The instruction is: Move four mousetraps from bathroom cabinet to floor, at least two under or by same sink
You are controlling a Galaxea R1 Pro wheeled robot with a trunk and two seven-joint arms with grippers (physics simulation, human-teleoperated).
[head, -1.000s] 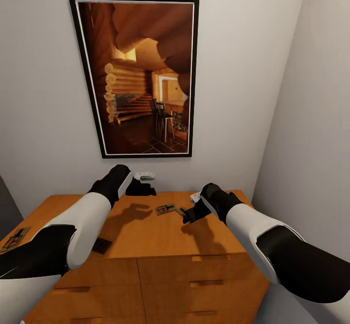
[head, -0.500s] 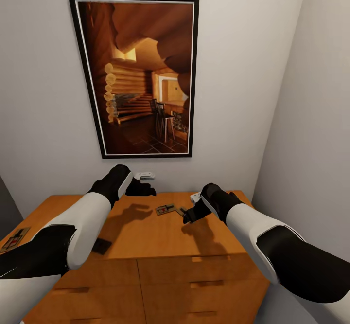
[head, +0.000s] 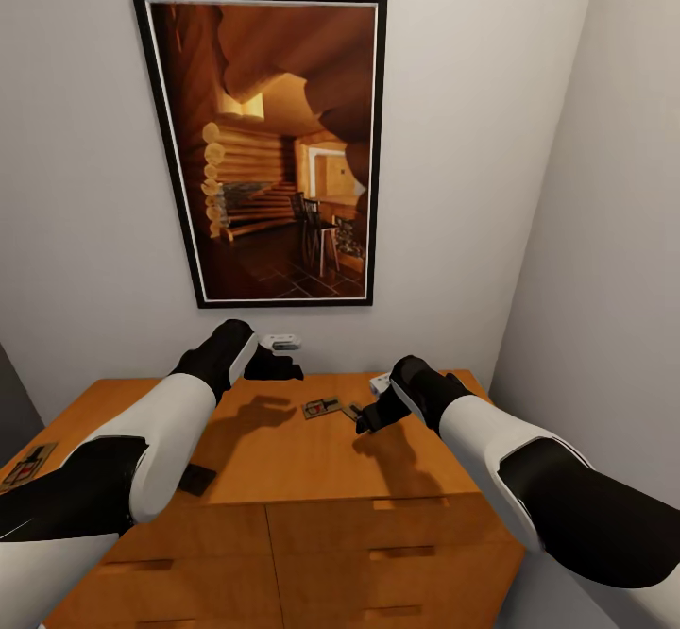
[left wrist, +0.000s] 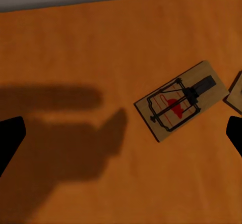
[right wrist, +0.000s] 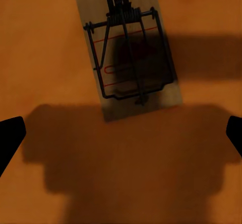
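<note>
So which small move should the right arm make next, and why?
Probably lower the right end effector onto the mousetrap on the cabinet top. The right wrist view shows its fingers wide open above the wood, with that mousetrap lying flat just ahead, not yet gripped.

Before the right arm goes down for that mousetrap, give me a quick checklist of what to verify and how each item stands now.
1. Right gripper open: ok, its fingertips sit wide apart at the right wrist view's edges.
2. Target mousetrap lying flat on the cabinet top: ok.
3. Trap centred between the right fingertips: not ok, it sits ahead of them in the wrist view, so the gripper needs to advance.
4. Left gripper empty and open: ok, nothing between its fingertips in the left wrist view.
5. Neighbouring mousetrap clear of the grasp: cannot tell, the two lie close together.
6. Trap at the cabinet's left edge: ok, untouched.
</note>
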